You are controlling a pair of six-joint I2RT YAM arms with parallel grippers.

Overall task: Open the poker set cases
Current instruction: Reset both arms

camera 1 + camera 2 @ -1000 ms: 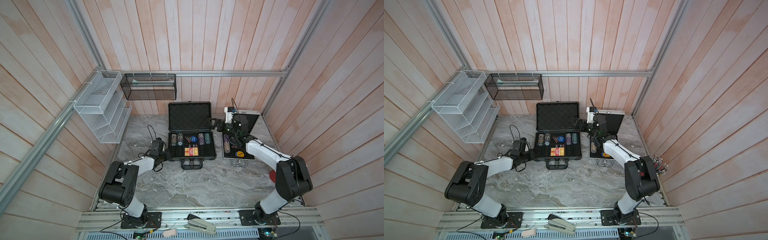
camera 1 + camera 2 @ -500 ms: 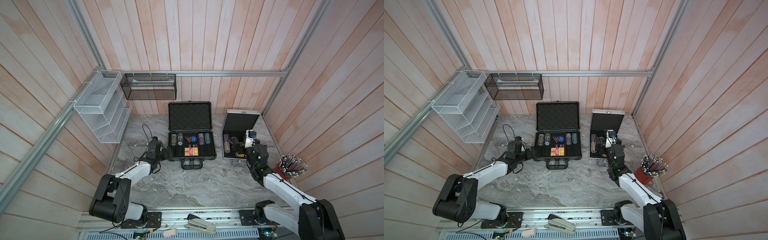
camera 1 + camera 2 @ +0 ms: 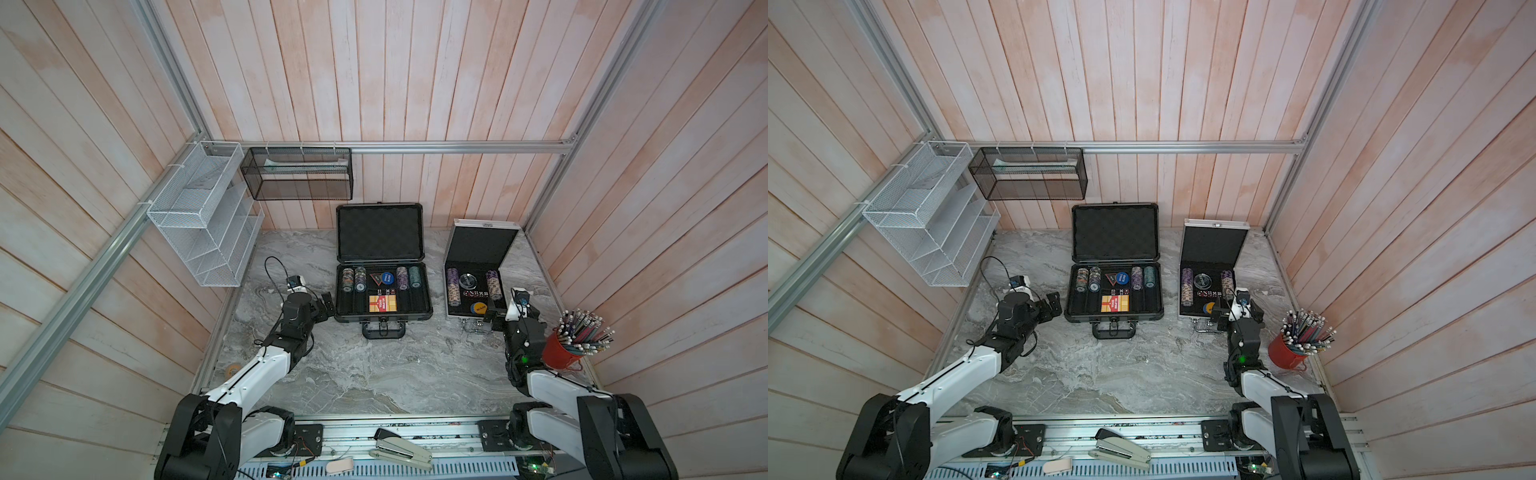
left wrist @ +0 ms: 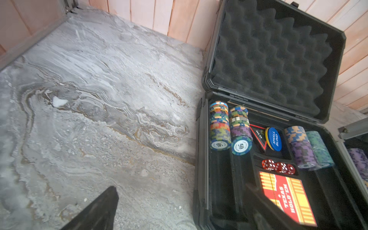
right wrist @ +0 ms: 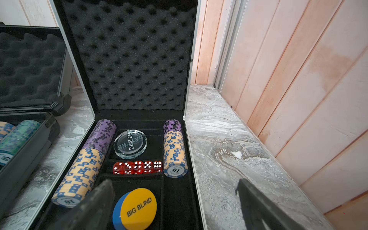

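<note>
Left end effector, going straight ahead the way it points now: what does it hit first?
Most likely the nearest side wall of the dark grey case, by its front corner. In a top view the open left end effector points at it; height is unclear, so it might clear the rim.

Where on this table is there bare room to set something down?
Widest bare marble: the table in front of the dark grey case and silver case, to the near edge. Also back-left, below the wire rack. Tight: the gap between the cases, and around the right gripper and pencil cup.
</note>
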